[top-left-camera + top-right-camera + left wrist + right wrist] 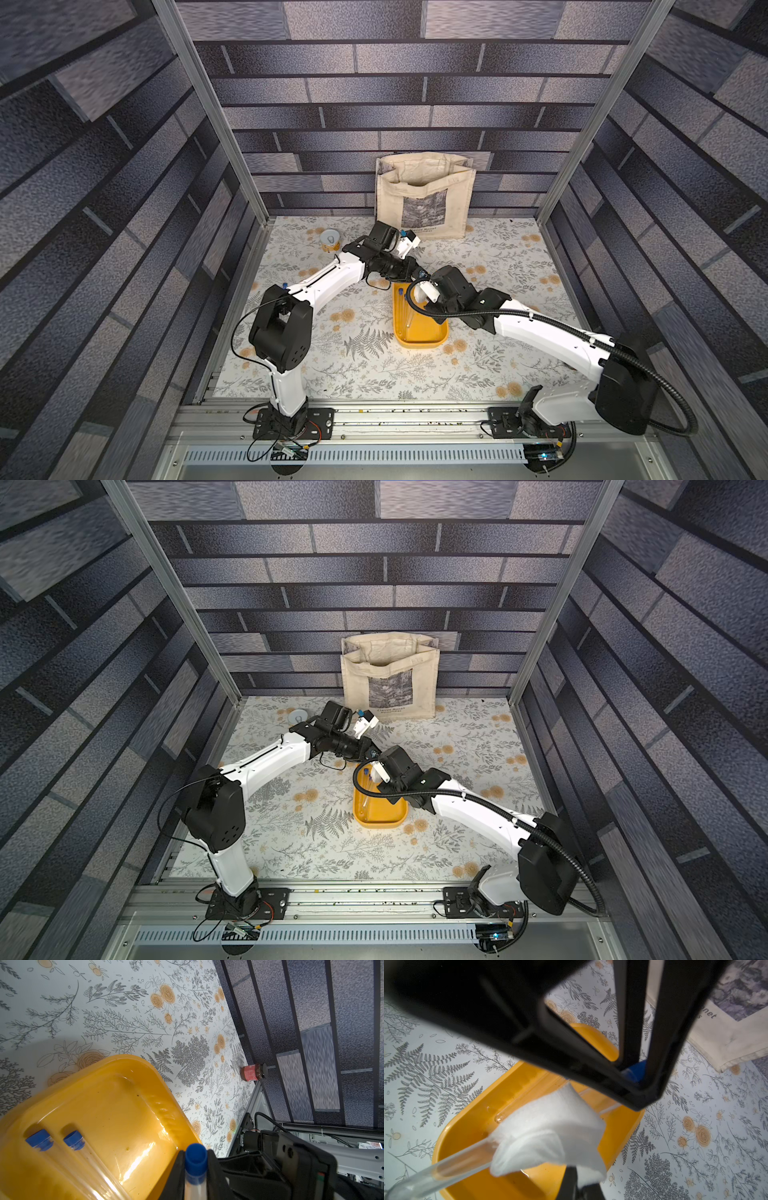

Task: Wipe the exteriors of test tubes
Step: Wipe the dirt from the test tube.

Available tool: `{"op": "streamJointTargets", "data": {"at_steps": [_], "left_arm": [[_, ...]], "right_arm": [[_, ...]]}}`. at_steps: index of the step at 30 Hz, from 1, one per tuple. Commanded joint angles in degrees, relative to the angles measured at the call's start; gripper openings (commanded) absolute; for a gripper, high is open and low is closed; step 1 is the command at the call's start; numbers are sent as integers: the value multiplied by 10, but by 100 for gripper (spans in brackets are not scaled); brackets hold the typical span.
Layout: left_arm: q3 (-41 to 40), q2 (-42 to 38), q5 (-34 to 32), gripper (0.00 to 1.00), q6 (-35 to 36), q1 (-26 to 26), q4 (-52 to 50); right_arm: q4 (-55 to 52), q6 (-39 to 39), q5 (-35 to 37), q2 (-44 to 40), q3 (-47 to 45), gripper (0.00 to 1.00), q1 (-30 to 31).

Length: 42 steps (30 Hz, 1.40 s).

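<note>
The left gripper is clenched on one test tube at its blue-capped end, a black finger pressed to either side of the cap. From there the glass runs toward the right gripper, whose jaws are closed on a white cloth; the cloth is folded around the middle of the tube, and bare glass sticks out past it on the side away from the cap. In both top views the two grippers meet tip to tip at mid-table, the left gripper just left of and beyond the right one, so the tube hangs between them in the air, above the far end of the yellow tray. Inside that tray lie the other test tubes — two of them side by side against the tray's left wall, blue caps toward its far end, apart from both grippers. The tray sits on the floral tabletop. Well beyond it a cream tote bag leans on the far wall, and a small tin can stands far left.
</note>
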Motion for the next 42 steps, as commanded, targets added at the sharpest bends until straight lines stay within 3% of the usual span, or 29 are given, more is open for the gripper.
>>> {"op": "streamJointTargets", "data": {"at_steps": [1,10,24,42], "left_arm": [[-10,-13,10,13,-1,-2,-4],[-14,-15,10,13,-1,1,-3],[-11,-10,10,13,-2,2,-1],[-11,-4,11,13,-3,6,2]], "right_arm": [[-13,10,-2,9,25,0,-18],[-10,20,-16,6,35,0,-38],[60,0,-132,-56,-69,0,-34],[126,39,-144,-91,-163,0,74]]}}
